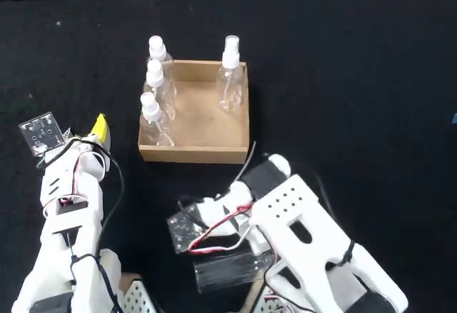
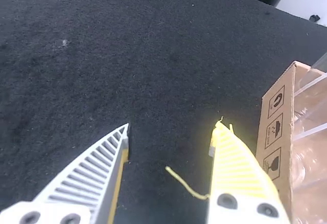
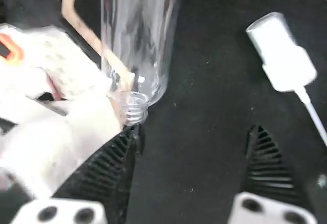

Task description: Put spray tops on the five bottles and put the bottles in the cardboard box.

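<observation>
Right end effector spread | uncapped bottle mouth beside one finger

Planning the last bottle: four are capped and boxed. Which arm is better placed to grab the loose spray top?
Right, probably. The right end effector is open near the uncapped bottle and the loose spray top; the left end effector is open over bare table beside the cardboard box.

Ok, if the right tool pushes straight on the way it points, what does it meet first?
Probably just the black table: the right tool points between the uncapped bottle, whose neck sits close beside that path, and the loose spray top. Depth is unclear.
</observation>
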